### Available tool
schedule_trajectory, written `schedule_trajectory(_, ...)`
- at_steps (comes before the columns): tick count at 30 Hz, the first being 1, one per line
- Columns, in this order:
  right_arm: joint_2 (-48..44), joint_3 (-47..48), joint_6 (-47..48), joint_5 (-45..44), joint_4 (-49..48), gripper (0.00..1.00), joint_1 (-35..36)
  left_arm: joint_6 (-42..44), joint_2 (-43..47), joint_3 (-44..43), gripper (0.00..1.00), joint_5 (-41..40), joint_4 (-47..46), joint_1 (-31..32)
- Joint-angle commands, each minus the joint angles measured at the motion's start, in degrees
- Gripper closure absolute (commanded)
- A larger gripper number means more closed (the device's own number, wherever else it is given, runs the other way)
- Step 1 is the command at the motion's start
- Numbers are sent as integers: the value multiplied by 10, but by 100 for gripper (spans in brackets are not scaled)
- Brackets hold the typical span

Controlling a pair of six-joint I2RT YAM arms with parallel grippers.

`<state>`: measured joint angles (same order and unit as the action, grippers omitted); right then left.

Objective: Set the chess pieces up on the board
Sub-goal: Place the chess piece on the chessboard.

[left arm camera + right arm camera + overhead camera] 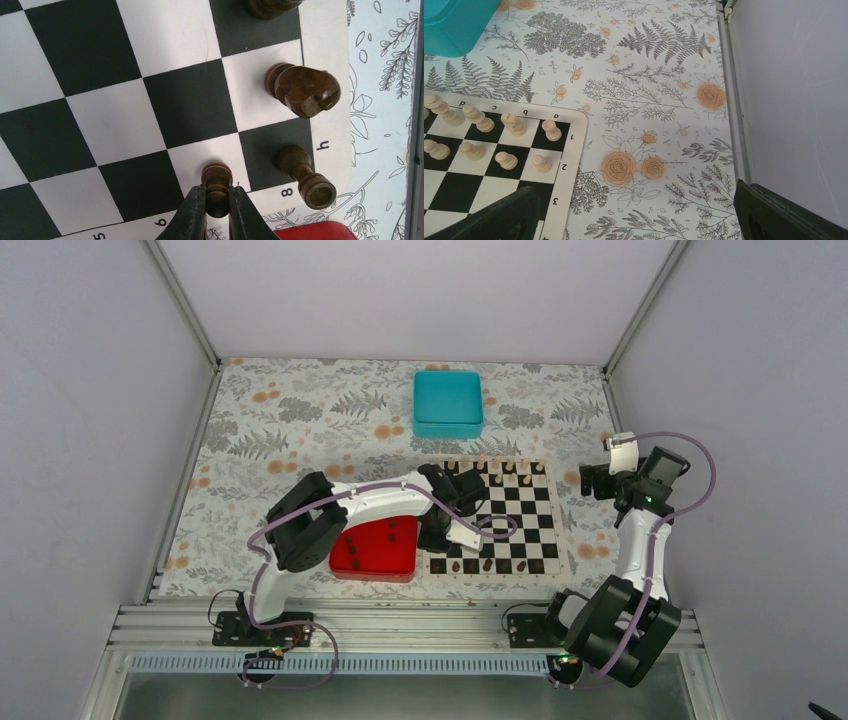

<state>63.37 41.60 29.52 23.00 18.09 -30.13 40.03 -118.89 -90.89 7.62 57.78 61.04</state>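
Note:
The board lies at centre right. My left gripper is shut on a dark pawn, whose base is at a white square in the corner region near the "8" mark; I cannot tell whether it touches. A dark rook stands on the corner square beside it, with a dark knight one square further. In the top view the left gripper is over the board's near left corner. My right gripper is open and empty over the cloth right of the board.
A red tray with a few dark pieces sits left of the board. A teal box stands behind it. Cream pieces fill the board's far rows. The right wall is close to the right gripper.

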Motion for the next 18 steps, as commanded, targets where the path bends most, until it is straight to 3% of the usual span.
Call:
schedule_trajectory(1,-1,0,5,11,0,0,-6,9,-16,5,97,-2,1,7)
schedule_trajectory(6,-1,0,5,12,1,0,-6,9,-13,5,92,-1,1,8)
schedule_trajectory(14,0,1,7,14,3,0,-6,7,2,-7,61,-15,2,9)
schedule_trajectory(18,-1,1,8,15,4,0,-6,7,30,-15,58,-52,19,8)
